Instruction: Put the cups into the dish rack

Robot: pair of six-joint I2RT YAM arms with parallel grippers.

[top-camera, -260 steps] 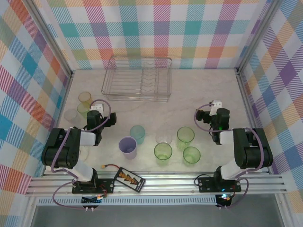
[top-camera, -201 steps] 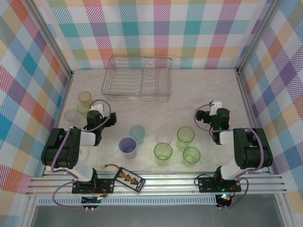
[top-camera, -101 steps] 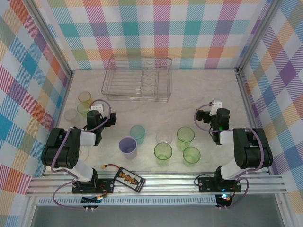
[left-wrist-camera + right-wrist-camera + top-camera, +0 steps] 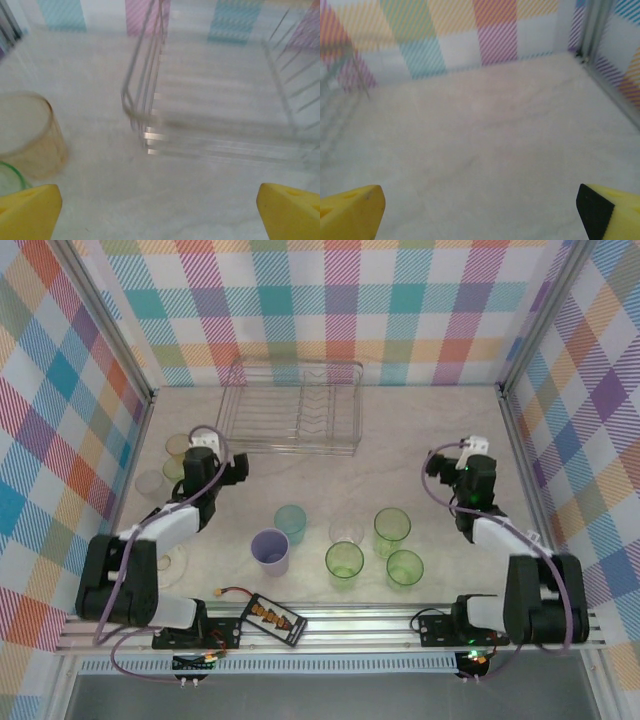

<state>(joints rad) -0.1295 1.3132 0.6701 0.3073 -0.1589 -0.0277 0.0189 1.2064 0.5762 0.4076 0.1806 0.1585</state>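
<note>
My left pincer (image 4: 160,215) is spread wide, near the dish rack (image 4: 215,115). My right pincer (image 4: 480,212) is spread wide too. The cups (image 4: 344,560) stand on the worktop (image 4: 400,460), outside the rack.

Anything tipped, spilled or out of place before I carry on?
No cups look tipped or spilled. Only a flat black box lies askew at the near rail, a loose lead beside it. The dish rack at the back holds no cups.
</note>
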